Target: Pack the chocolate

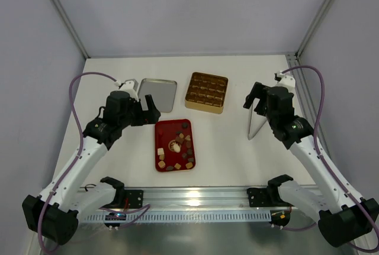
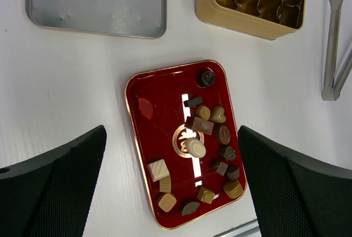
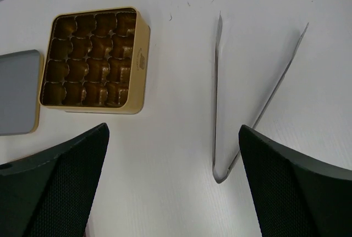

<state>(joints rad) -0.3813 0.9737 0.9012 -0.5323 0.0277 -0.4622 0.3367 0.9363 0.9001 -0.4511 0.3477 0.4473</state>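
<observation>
The chocolate (image 2: pixel 195 147) lies loose on a flat red tray (image 2: pixel 159 127): dark brown lumps, tan cubes and one round whitish piece. In the top view the chocolate (image 1: pixel 174 145) sits in the tray (image 1: pixel 164 132) at the table's middle front. My left gripper (image 2: pixel 171 132) hovers above the tray, open, holding nothing. In the top view the left gripper (image 1: pixel 141 99) is just left of the tray's far end. My right gripper (image 3: pixel 173 130) is open over the metal tongs (image 3: pixel 215 110). Seen from above, the right gripper (image 1: pixel 266 91) holds nothing.
The gold tin (image 1: pixel 206 92) with its grid of compartments stands behind the tray. Its grey lid (image 1: pixel 157 94) lies to its left. The tongs (image 1: pixel 253 128) lie on the table right of the tray. White walls close in the table.
</observation>
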